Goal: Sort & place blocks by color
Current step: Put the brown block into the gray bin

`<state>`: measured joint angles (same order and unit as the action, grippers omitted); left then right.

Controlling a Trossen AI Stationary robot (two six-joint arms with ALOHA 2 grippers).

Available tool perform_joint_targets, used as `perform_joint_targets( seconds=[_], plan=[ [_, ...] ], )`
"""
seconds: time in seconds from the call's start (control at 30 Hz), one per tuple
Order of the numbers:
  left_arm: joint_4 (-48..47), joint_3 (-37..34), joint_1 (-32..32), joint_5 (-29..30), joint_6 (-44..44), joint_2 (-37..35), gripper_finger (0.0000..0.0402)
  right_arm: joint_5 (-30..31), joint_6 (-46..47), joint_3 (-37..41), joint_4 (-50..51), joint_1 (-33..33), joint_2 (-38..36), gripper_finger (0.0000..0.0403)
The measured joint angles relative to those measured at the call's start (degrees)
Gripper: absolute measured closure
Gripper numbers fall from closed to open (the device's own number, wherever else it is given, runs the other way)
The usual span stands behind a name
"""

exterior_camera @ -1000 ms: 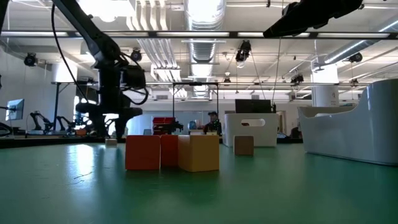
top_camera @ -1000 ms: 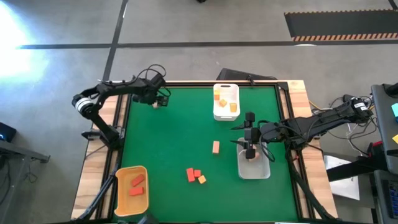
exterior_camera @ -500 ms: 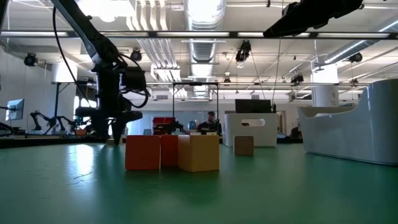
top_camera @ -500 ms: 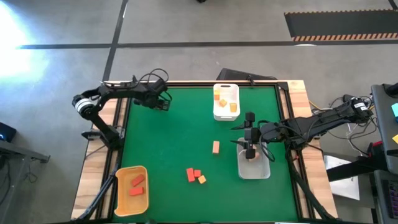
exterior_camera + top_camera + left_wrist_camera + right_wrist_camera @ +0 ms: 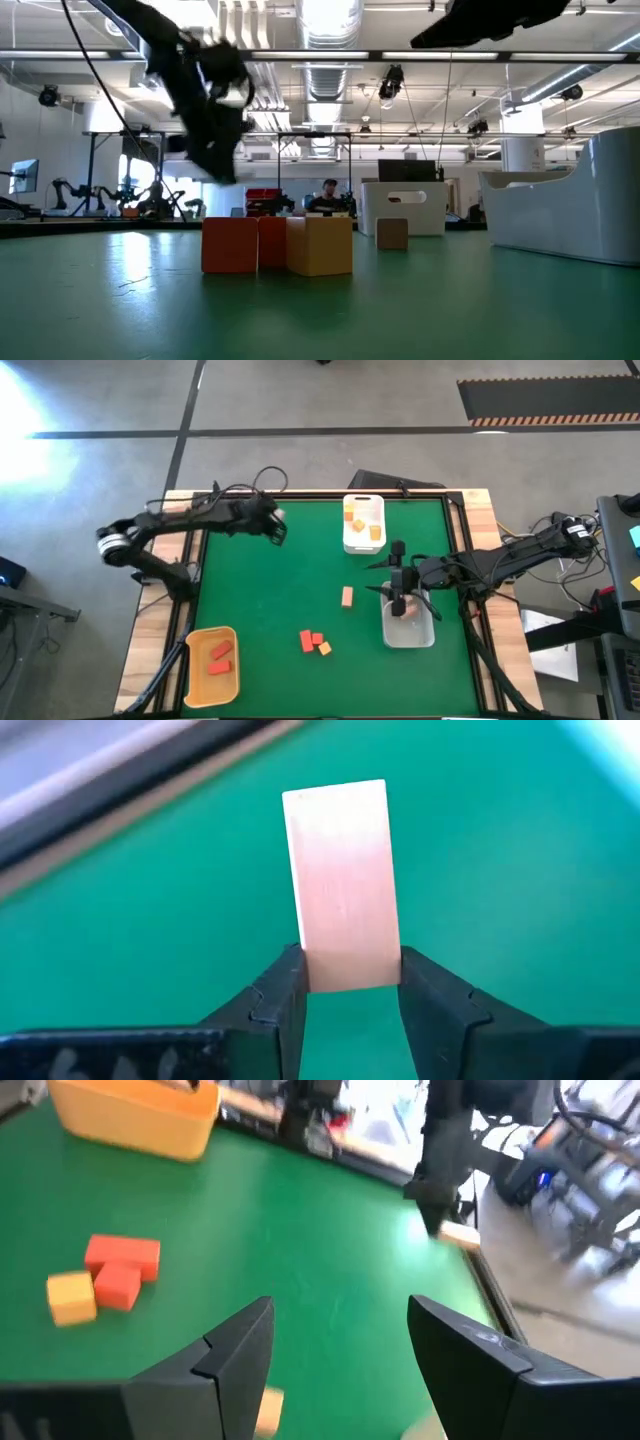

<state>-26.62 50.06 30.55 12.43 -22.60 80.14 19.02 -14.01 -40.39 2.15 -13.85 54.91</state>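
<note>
My left gripper [image 5: 276, 531] hovers over the table's far left part, shut on a pale tan bar block [image 5: 340, 870] and raised above the green mat in the low view [image 5: 215, 150]. My right gripper [image 5: 400, 600] stands open above the clear tray [image 5: 410, 632], with nothing between its fingers [image 5: 340, 1350]. On the mat lie a loose tan block [image 5: 347, 596], two red blocks [image 5: 311, 640] and an orange-yellow block [image 5: 325, 648]. My left gripper pinches the tan bar between its two fingers [image 5: 283, 1000] by the long sides at its near end [image 5: 345, 975]. The fingers slant down from the table's left side. The bar sticks out beyond the fingertips, lifted clear of the mat.
A white tray [image 5: 350, 544] at the far middle holds orange-yellow blocks. A yellow tray [image 5: 193, 665] at the near left holds red blocks. The mat's middle between the arms holds the loose tan block.
My left gripper has taken hold of the tan block at the table's far left corner and lifted it clear of the mat. It has risen and moved toward the table's right, rolling its wrist as it went.
</note>
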Motion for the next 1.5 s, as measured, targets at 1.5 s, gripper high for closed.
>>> perform_joint_targets(
  seconds=[1.5],
  plan=[
    [71.2,-5.6,-49.6,14.0,35.4,6.3,0.0193,-10.6,-0.5,-3.5,-49.6,0.0,23.7,0.0285]
  ],
)
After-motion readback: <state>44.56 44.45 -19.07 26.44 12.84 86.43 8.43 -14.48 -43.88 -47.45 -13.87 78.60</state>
